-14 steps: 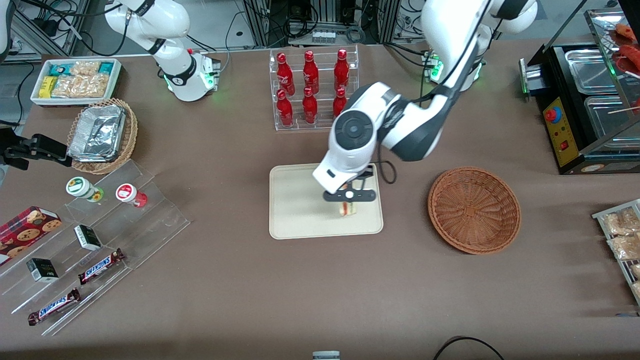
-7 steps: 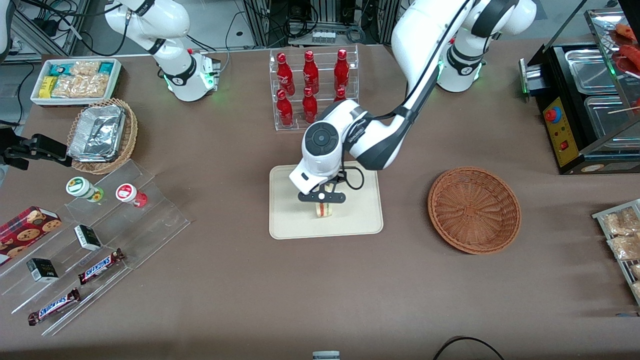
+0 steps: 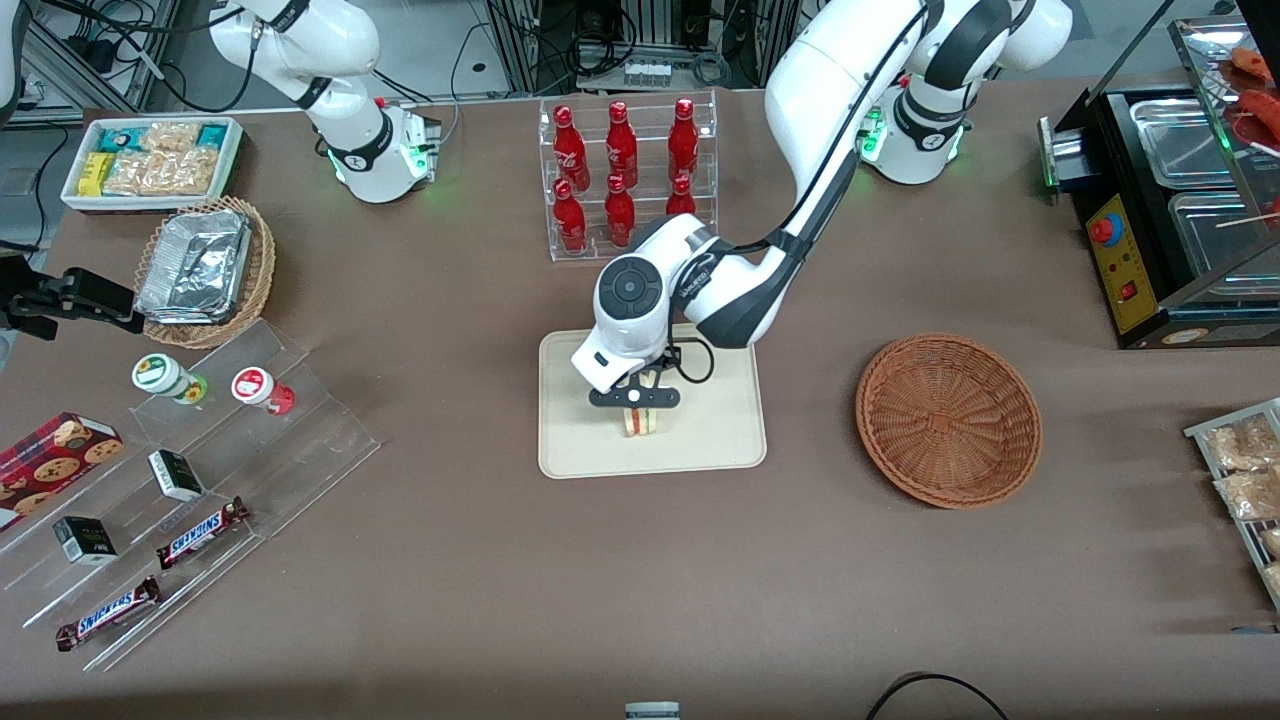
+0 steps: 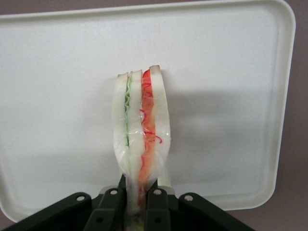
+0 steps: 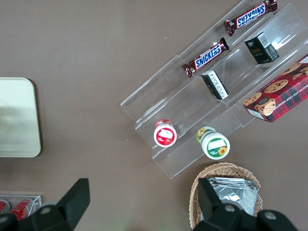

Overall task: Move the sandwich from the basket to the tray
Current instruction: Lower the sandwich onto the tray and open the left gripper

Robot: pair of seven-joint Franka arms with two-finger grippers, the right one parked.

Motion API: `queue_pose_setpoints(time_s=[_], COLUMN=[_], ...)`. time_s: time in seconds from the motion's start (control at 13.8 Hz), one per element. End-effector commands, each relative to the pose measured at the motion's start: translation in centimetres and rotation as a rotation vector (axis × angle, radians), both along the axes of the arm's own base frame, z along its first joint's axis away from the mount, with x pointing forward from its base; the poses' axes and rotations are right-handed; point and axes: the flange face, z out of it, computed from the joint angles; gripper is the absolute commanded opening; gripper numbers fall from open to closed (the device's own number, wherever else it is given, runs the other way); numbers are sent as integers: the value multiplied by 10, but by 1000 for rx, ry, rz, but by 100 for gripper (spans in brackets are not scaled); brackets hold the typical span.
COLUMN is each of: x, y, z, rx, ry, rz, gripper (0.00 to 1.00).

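Note:
My left gripper hangs over the middle of the cream tray, shut on the sandwich. In the left wrist view the sandwich, white bread with green and red-orange filling, stands on edge between the dark fingers of the gripper, with the tray close beneath it. Whether the sandwich touches the tray I cannot tell. The reddish-brown wicker basket lies beside the tray toward the working arm's end, with nothing in it.
A clear rack of red bottles stands farther from the camera than the tray. Toward the parked arm's end are an acrylic stand with snack bars, a tan basket of foil containers and a white snack bin. A black food warmer stands at the working arm's end.
The left gripper carried the sandwich across the tray toward the parked arm's end and lowered it closer to the tray surface. It has stayed shut on the sandwich.

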Motion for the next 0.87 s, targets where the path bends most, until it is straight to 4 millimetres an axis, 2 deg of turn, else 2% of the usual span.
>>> queue_pose_setpoints(time_s=[0.0,0.29,0.36,0.44,0.51,0.65,0.73,0.8], x=[-9,-10,-10,-10,-7,-3,-1,9], y=[-16,-14,-13,-13,-11,-3,2,15], z=[-11,-17,-17,-15,-11,-2,13,30], rx=[8,22,26,28,29,52,66,72], ry=[-14,-23,-22,-22,-25,-8,3,5], rz=[-11,-31,-30,-36,-31,-24,-19,2], gripper=[0,1,47,83,99,99,99,99])
